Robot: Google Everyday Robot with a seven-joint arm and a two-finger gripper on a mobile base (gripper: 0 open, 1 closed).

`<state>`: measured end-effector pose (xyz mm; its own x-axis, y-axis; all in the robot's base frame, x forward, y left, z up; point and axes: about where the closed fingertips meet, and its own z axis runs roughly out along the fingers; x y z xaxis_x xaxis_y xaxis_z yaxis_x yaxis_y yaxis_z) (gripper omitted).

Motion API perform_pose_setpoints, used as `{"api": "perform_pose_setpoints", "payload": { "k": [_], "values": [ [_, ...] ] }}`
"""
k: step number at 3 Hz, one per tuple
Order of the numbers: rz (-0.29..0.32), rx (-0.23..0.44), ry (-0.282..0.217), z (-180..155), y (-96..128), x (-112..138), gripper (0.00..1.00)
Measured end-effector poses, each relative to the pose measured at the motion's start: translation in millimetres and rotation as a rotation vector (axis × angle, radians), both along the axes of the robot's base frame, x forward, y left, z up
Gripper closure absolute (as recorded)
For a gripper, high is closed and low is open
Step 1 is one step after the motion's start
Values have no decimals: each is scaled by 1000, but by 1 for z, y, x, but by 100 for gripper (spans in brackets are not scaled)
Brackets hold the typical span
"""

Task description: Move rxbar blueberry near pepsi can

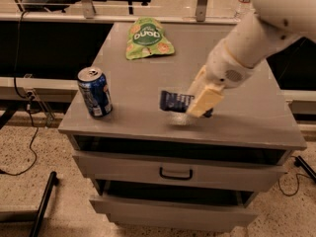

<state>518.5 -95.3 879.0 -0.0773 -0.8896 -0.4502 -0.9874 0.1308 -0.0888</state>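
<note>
cabinet top [256, 127]: grey, with drawers below; its front edge is bare between bar and can.
arm [256, 28]: comes in over the right edge, sloping down toward the front.
green snack bag [148, 38]: lies flat by the rear edge, well off the route.
pepsi can [95, 93]: stands upright at the front-left corner.
gripper [203, 102]: near the middle of the front edge, clamped on the bar's right end.
rxbar blueberry [174, 101]: apparently held just off the surface, to be carried left; nothing blocks it.

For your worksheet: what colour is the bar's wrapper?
Dark navy blue, camera view; the gripper holds the rxbar blueberry above the table.
</note>
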Motion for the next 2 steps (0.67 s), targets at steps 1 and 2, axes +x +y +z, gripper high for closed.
{"api": "perform_pose_setpoints", "payload": {
  "k": [1,2],
  "values": [
    [71,-4,7,-10,44,6,100],
    [103,-17,21,-21,69,15,100]
  ]
}}
